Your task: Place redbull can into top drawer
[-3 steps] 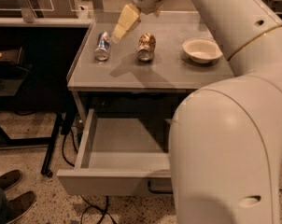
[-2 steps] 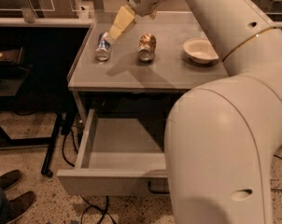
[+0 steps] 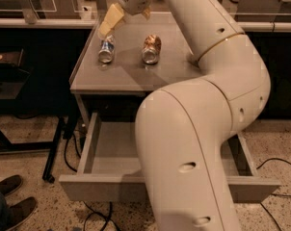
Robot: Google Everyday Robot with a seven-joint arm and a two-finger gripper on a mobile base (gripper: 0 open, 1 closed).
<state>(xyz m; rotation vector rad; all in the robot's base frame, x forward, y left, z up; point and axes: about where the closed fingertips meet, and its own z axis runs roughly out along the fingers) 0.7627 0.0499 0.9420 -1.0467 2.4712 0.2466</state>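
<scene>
The redbull can (image 3: 106,49) lies on its side at the left of the grey table top (image 3: 121,76), its shiny end toward me. My gripper (image 3: 128,17) hangs just above and behind it, open, with one yellowish finger (image 3: 111,22) reaching down to the can's far end. Nothing is held. The top drawer (image 3: 101,154) stands pulled out below the table, and the part of its grey inside that I can see holds nothing. My own arm covers the drawer's middle.
A brown-and-gold can (image 3: 151,48) lies on the table right of the redbull can. A black stand (image 3: 20,129) and cables (image 3: 71,148) are on the floor at left. A person's shoes (image 3: 10,196) show at bottom left.
The gripper has moved left, closer to the redbull can. My arm now fills more of the view and hides the white bowl. Both cans lie where they were.
</scene>
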